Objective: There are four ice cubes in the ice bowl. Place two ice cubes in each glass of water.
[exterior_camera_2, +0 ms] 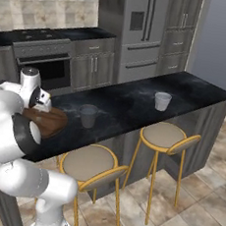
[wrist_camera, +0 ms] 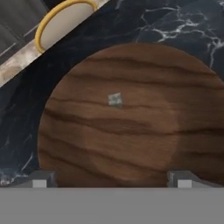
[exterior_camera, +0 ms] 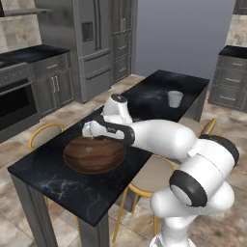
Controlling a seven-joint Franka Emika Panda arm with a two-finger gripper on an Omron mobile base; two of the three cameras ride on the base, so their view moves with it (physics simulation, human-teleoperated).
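Note:
The ice bowl [wrist_camera: 131, 131] of dark reddish-brown wood lies right under my hand, and one small pale ice cube [wrist_camera: 115, 99] rests on its floor left of centre. My gripper [wrist_camera: 111, 180] hangs above the bowl, open, its two tips far apart with nothing between them. From the left base the gripper [exterior_camera: 88, 131] sits over the far rim of the bowl [exterior_camera: 94, 155]. One glass of water [exterior_camera_2: 88, 116] stands just right of the bowl [exterior_camera_2: 52, 121]. The second glass of water [exterior_camera_2: 161, 101] stands further along the counter, also seen as [exterior_camera: 174, 98].
The black marble island counter [exterior_camera_2: 130, 107] carries everything. Yellow-legged stools [exterior_camera_2: 90, 164] stand along its near side and another stool [exterior_camera: 44, 135] at the far side. Oven and fridge line the back wall.

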